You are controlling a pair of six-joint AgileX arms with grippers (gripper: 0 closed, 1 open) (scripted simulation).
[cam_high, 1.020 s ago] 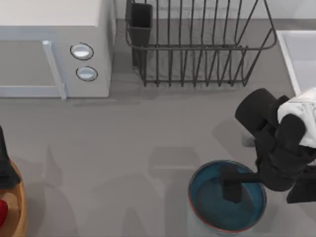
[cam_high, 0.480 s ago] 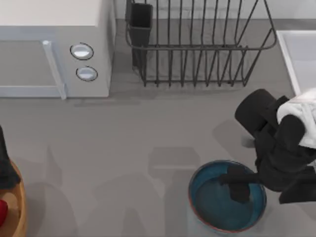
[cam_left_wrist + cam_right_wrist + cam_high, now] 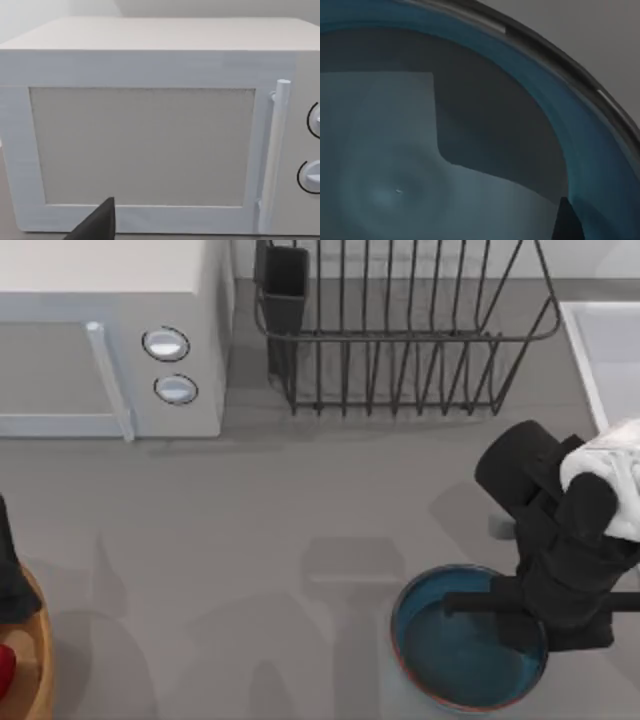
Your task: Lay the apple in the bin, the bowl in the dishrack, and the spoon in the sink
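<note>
Overhead, we see our right arm bent down at the table's right side, its wrist over the right part of the bowl (image 3: 455, 660), which sits on the table (image 3: 300, 540) near the front edge. Our right gripper (image 3: 520, 625) is at the bowl's right rim; we cannot tell whether it is open or shut. The dishrack (image 3: 400, 330) stands at the back, well apart from the bowl, with the sink (image 3: 605, 350) just to its right. At the far left, our left arm is parked over the bin (image 3: 35, 660), where the apple (image 3: 5, 668) lies. A microwave (image 3: 110, 340) stands at the back left.

Our left wrist view faces the microwave (image 3: 145, 125) door, a dark finger tip (image 3: 97, 225) at the edge.

Our right wrist view looks closely into the bowl (image 3: 470, 150), its blue wall curving past; the dark sliver (image 3: 567, 220) is perhaps a fingertip.
</note>
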